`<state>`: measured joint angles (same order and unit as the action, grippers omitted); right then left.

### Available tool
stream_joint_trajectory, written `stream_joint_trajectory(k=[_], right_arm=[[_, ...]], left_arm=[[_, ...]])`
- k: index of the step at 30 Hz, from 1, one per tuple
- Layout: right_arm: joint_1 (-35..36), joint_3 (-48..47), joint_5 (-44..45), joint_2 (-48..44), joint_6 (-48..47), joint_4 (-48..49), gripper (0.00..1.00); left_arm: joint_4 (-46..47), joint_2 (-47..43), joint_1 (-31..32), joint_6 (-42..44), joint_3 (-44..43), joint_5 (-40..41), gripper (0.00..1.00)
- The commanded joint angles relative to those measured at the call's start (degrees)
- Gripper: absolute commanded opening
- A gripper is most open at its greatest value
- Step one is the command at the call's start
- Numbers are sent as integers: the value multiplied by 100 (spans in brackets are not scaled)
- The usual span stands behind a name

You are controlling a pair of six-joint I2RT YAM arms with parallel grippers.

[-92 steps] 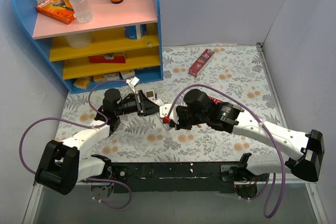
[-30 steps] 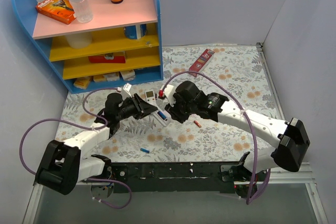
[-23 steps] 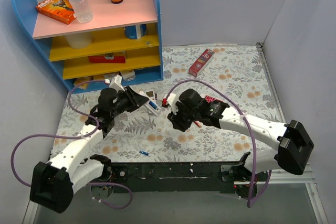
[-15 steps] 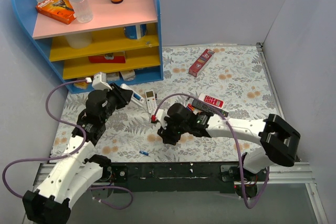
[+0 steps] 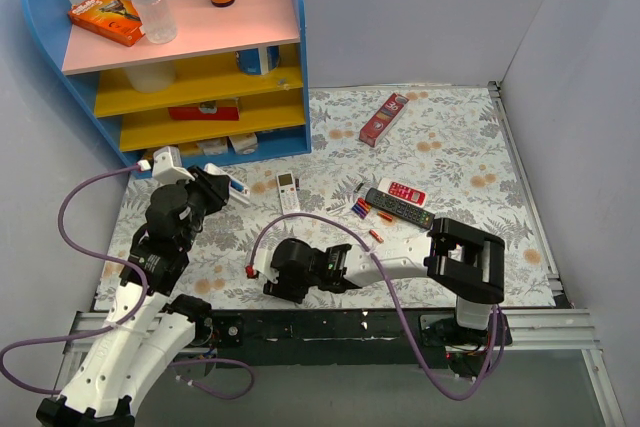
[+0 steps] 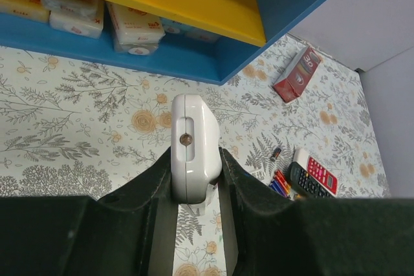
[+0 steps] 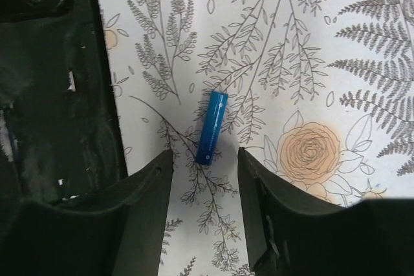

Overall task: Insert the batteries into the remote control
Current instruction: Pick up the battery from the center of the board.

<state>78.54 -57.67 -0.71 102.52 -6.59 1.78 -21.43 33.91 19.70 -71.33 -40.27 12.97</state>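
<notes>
Counter: floral-print counter (image 5: 450, 147) between grey walls, with a blue shelf unit (image 5: 200, 67) at its far left corner.
Change: half a second ago your left end effector (image 5: 222, 190) sat nearer the middle; it has pulled back toward the left edge. Your right end effector (image 7: 202, 154) has folded down to the near edge, uncovering the centre.
Writing: print on the red box (image 5: 384, 117) and on the shelf packets (image 6: 136, 27) is too small to read.
Left end effector: clamped on the narrow sides of the white remote control (image 6: 194, 140), held off the counter end-on; its face is hidden.
Right end effector: fingers half open and closing, straddling a blue battery (image 7: 211, 127) lying flat by the near edge, touching neither finger.
Batteries: red and blue batteries (image 5: 360, 209) lie loose mid-counter, just beside the black remote (image 5: 398, 209).
Other remotes: a red-and-white remote (image 5: 403, 191) lies beside the black one; a white remote with a small screen (image 5: 287, 192) lies left of centre.
</notes>
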Motion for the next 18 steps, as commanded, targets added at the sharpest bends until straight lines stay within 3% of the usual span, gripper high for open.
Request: stream_joint_trajectory(k=[1,8,11,18], right_arm=[[56,-315,571,172,-88,218,51],[91,-403,581,418,-106,130,44],[100,-438,642,444,-123,7,36],[109,-298,1055,111,-141,-169,1]], left_arm=[[-45,-51,-19,58,-121,92,0],[42,10,-19,23,-51,-67,0],[77,28,-19,-12,1,-146,0],[428,72,-19,-170,256,-672,0]])
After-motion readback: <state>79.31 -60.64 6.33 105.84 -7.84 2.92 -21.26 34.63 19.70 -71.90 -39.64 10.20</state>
